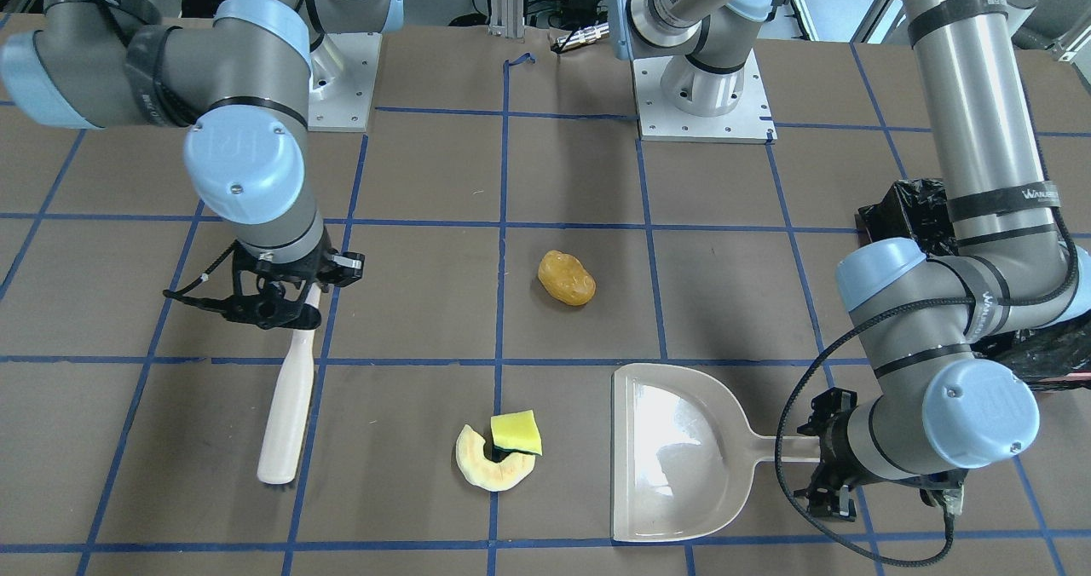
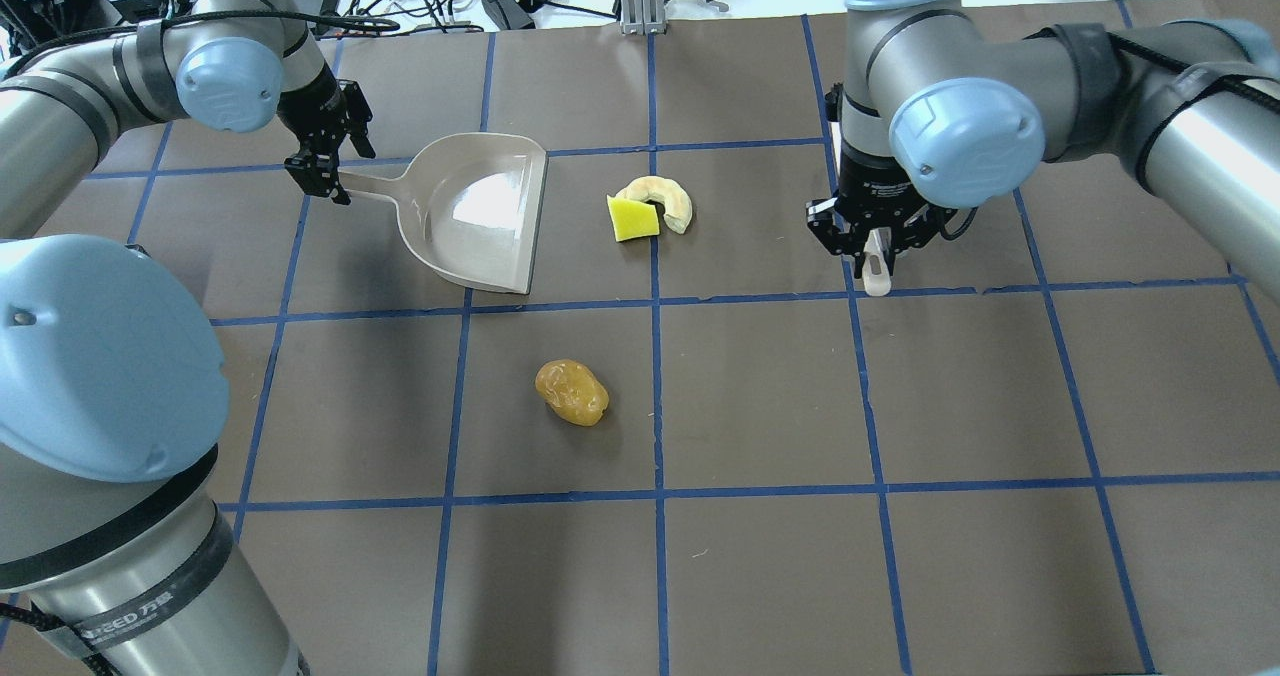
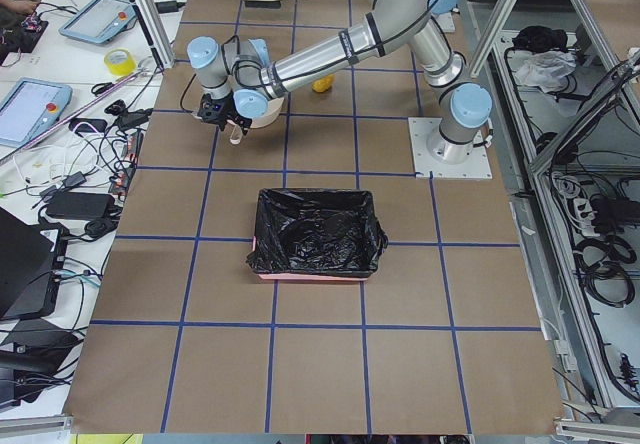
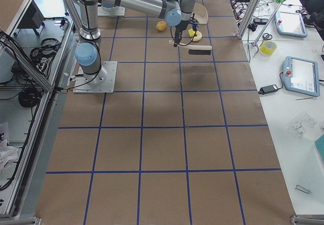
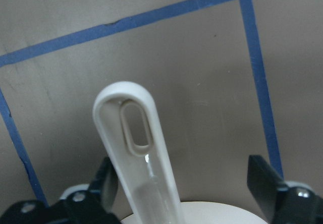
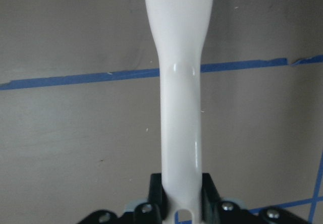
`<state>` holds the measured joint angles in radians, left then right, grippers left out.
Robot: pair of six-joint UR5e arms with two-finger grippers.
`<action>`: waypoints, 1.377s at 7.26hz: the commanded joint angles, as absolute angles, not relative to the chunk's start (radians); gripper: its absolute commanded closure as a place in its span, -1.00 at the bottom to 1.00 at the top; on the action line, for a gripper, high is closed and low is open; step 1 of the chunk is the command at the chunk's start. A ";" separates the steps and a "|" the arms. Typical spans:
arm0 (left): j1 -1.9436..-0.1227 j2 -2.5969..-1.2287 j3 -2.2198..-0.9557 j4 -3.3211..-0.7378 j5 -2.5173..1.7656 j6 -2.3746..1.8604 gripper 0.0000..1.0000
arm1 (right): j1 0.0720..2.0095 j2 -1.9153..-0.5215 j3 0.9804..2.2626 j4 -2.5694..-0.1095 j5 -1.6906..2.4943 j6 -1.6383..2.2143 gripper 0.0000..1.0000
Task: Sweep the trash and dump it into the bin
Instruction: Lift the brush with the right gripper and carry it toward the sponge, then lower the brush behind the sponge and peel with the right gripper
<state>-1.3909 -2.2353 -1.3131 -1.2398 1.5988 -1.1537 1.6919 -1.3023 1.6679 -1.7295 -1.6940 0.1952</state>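
Beige dustpan [image 2: 480,206] faces the sponge piece [image 2: 633,219] and crescent piece [image 2: 668,199], potato-like lump [image 2: 571,392] apart, bin [image 3: 310,196] well off leftward; the right gripper [image 2: 875,252] clamps the brush [image 1: 290,397], the left gripper [image 2: 325,178] straddles the dustpan's handle unclosed, so pinching it seems next, before sweeping.

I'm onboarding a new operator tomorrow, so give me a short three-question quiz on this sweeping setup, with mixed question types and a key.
1. True or false: the left gripper has its jaws open on either side of the dustpan handle.
2. Which thing lies right against the yellow sponge piece? A the potato-like lump; B the crescent piece; C the dustpan.
3. Fill in: the right gripper is shut on the ____ handle.
Key: 1 true; 2 B; 3 brush.
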 commanded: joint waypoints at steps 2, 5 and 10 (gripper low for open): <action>-1.391 -2.237 -1.304 -1.250 1.595 -1.146 0.78 | 1.844 -1.281 1.669 -1.726 -1.692 0.346 0.80; -1.391 -2.238 -1.298 -1.270 1.519 -1.207 1.00 | 1.903 -1.177 1.616 -1.741 -1.681 0.515 0.82; -1.401 -2.246 -1.296 -1.270 1.643 -1.246 1.00 | 1.963 -1.097 1.536 -1.764 -1.681 0.508 0.82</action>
